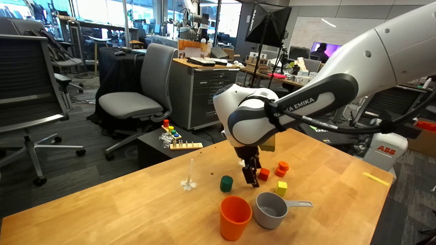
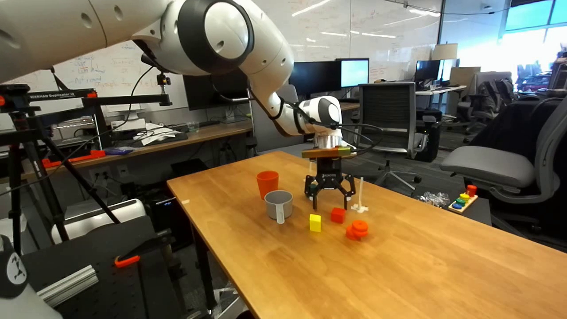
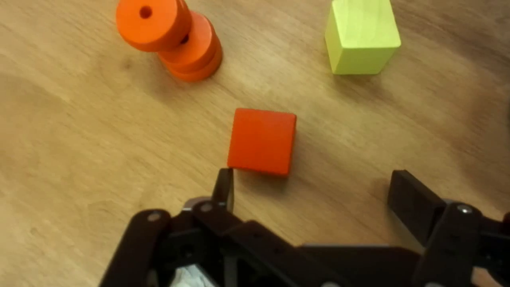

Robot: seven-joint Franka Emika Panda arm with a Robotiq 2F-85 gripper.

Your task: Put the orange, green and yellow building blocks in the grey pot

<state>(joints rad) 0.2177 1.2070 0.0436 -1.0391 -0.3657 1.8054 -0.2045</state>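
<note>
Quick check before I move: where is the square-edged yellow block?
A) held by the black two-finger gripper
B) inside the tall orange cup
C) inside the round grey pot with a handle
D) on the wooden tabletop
D: both exterior views show the yellow block on the wooden tabletop, outside the grey pot and the orange cup, and the wrist view shows it apart from the open gripper.

- Red-orange box-shaped block [image 3: 261, 141]: one.
- Yellow box-shaped block [image 3: 362, 36]: one.
- Dark green, roughly cylindrical block [image 1: 226, 184]: one.
- Orange round discs with centre holes [image 3: 197, 46]: at least two; exact number cannot be confirmed.
- Grey, plastic-looking round pot with a straight handle [image 1: 269, 223]: one.
- Orange, plastic-looking tapered cup [image 1: 232, 228]: one.
- Thin whitish upright rods [image 2: 360, 192]: two counted in an exterior view.
- Black two-fingered robot gripper [image 3: 310, 181]: one.
</note>
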